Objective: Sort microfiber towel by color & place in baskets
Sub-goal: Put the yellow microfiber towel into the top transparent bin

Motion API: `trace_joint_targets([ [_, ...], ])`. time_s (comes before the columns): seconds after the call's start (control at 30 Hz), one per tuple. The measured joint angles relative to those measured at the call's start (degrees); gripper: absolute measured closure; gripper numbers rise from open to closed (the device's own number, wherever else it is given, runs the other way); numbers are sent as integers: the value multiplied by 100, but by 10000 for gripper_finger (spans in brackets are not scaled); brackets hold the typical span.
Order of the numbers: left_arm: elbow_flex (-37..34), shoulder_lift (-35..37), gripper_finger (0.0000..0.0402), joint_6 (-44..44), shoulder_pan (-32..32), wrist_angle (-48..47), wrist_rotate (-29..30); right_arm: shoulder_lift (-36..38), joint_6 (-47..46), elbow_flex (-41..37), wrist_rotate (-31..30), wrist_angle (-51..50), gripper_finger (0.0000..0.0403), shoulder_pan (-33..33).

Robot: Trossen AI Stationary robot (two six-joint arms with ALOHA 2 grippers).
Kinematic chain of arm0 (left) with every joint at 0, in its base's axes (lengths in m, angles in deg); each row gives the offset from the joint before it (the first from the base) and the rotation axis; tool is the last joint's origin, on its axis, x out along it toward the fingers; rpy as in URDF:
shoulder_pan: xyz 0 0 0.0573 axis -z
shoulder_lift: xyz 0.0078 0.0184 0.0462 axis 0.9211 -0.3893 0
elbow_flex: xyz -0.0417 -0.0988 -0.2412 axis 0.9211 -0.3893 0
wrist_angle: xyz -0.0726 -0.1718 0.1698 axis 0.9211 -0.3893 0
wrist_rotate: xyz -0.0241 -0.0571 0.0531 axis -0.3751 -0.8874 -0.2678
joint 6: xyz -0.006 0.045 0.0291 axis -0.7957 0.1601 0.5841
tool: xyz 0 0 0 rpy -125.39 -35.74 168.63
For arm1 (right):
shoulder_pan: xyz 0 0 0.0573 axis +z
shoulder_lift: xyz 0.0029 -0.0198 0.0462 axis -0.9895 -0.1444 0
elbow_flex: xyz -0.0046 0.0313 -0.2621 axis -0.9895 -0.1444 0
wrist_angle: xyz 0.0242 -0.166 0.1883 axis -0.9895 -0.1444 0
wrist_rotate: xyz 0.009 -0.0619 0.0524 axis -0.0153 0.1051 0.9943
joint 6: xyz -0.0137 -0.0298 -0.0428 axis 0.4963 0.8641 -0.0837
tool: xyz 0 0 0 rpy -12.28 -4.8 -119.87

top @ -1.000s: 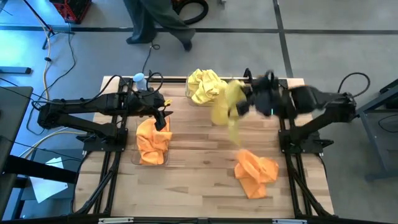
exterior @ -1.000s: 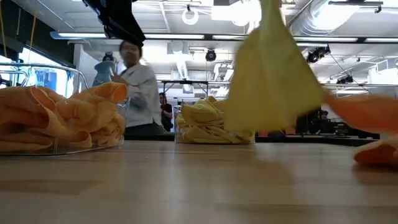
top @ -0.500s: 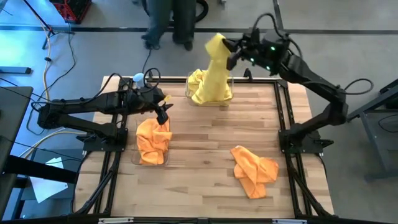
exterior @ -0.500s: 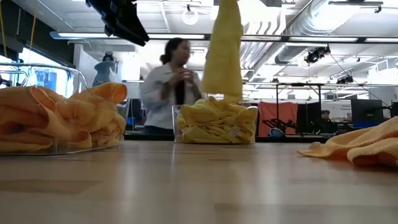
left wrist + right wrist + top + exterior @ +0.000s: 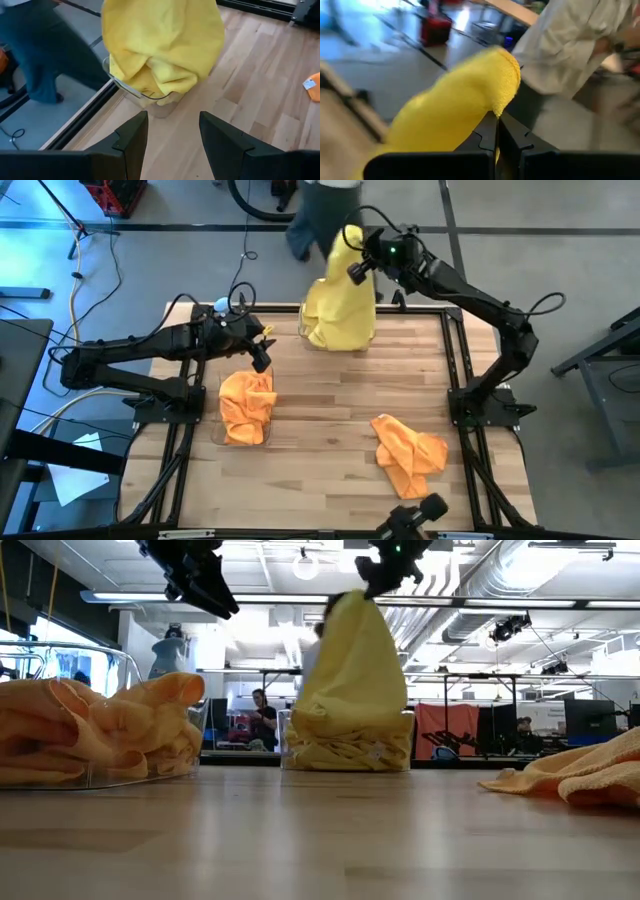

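A yellow microfiber towel hangs from my shut right gripper over the clear basket at the table's far edge. More yellow towels fill that basket. My left gripper hovers open and holding nothing, above the far end of the left basket. Orange towels lie heaped in that left basket. A loose orange towel lies rumpled on the table at the near right. My right gripper pinches the yellow towel's bunched top end between its two fingers, and I cannot tell how many layers. The fingers come nearly level from the table's right. The towel hangs slack below them, and its lower part rests on the yellow pile in the far basket.
A clear bottle with a blue cap stands at the table's far left corner. A person walks on the floor beyond the far edge. A small dark device sits at the near edge. Bare wood lies between the baskets and the loose orange towel.
My right gripper has swung from over the middle of the table toward the far edge, staying shut on the yellow towel. The towel swung out loose in the air and now hangs down onto the far basket's pile. The person behind the table has walked toward the right.
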Motion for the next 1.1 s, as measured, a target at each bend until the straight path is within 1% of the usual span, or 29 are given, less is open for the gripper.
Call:
trace_joint_targets([
  [0.03, 0, 0, 234, 0, -30, 2, 1, -9, 131, -1, -111, 0, 403, -44],
  [0.2, 0, 0, 234, 0, -188, 0, 19, -8, 544, -2, -212, 328, 403, -243],
  [0.27, 0, 0, 234, 0, -248, 0, 18, -8, 687, -2, -117, 623, 403, -352],
  [0.33, 0, 0, 234, 0, -301, 0, 19, -8, 657, -2, 358, 966, 403, -489],
  [0.43, 0, 0, 234, 0, -376, 0, 17, -20, 303, -2, 1366, 1308, 403, -679],
  [0.53, 0, 0, 234, 0, -433, 0, 15, -91, 199, -2, 2302, 1431, 403, -755],
  [0.6, 0, 0, 234, 1, -444, -2, 15, -117, 84, -5, 2805, 1150, 403, -755],
  [0.67, 0, 0, 234, 0, -443, -5, 15, -115, 49, -50, 3452, 812, 403, -715],
  [0.73, 0, 0, 234, 1, -441, -13, 13, -113, -32, -67, 4082, 267, 403, -656],
  [0.77, 0, 0, 234, 0, -441, -23, 13, -113, -132, -70, 4221, -37, 403, -613],
  [0.93, 2, 0, 234, 0, -441, -182, 11, -124, -364, -74, 4158, -1655, 403, -502],
  [0.97, 2, 0, 234, 0, -441, -229, 12, -146, -391, -74, 4027, -1857, 403, -514],
  [1.03, 2, 0, 234, 0, -441, -276, 7, -237, -521, -74, 3582, -2133, 403, -544],
  [1.1, 2, 0, 234, 0, -441, -280, 8, -394, -530, -74, 3237, -2099, 403, -576],
])
